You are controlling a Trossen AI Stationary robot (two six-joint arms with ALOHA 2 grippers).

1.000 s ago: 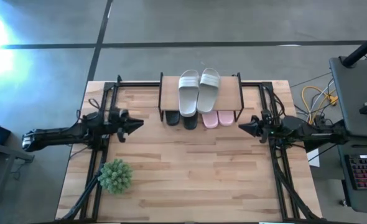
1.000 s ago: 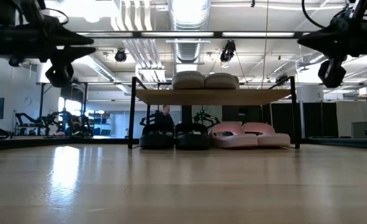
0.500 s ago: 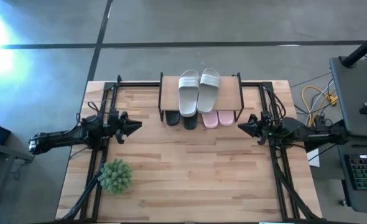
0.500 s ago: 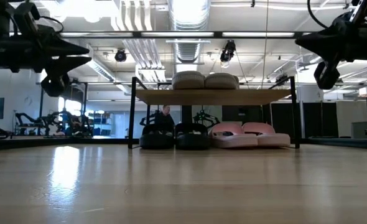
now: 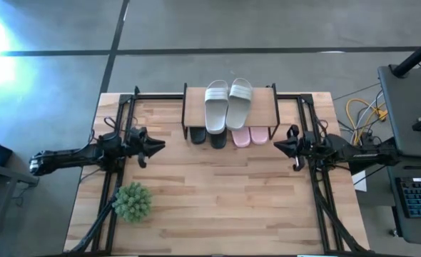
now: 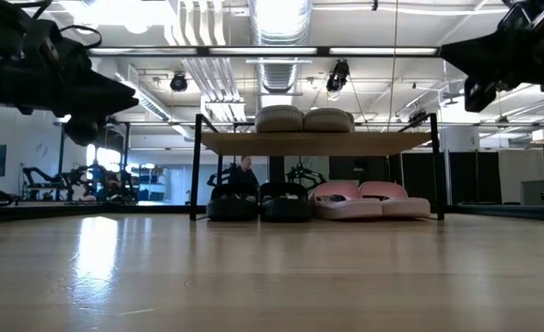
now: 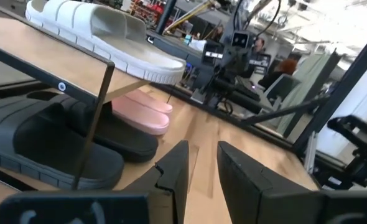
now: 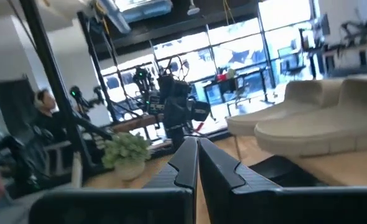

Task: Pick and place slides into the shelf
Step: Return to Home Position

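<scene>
Where the slides sit: all six are at the shelf [image 5: 264,107], a low rack with a pale wooden board and thin black legs, standing at the far middle of the tabletop [image 5: 225,203].
On the board: the light grey-white pair [image 5: 228,103] lies side by side. The left one reaches past the board's near edge and the right one is turned slightly askew.
Under the board: the black pair [image 5: 208,135] is on the left and the pink pair [image 5: 250,135] on the right. Both rest on the tabletop between the legs, and the two pairs lie just beside each other.
Look of the slides: thick soles and wide straps. In the low view the black ones look rounded and dark, the pink ones pale.
Left gripper [image 5: 160,145]: raised above the tabletop left of the shelf and apart from it, pointing right. Its fingers [image 7: 174,171] stand a little apart with nothing between them.
Right gripper [image 5: 275,148]: raised just right of the shelf, pointing left. Its fingers are pressed together and hold nothing.
Near left of the tabletop: a green leafy plant in a pale pot.
</scene>
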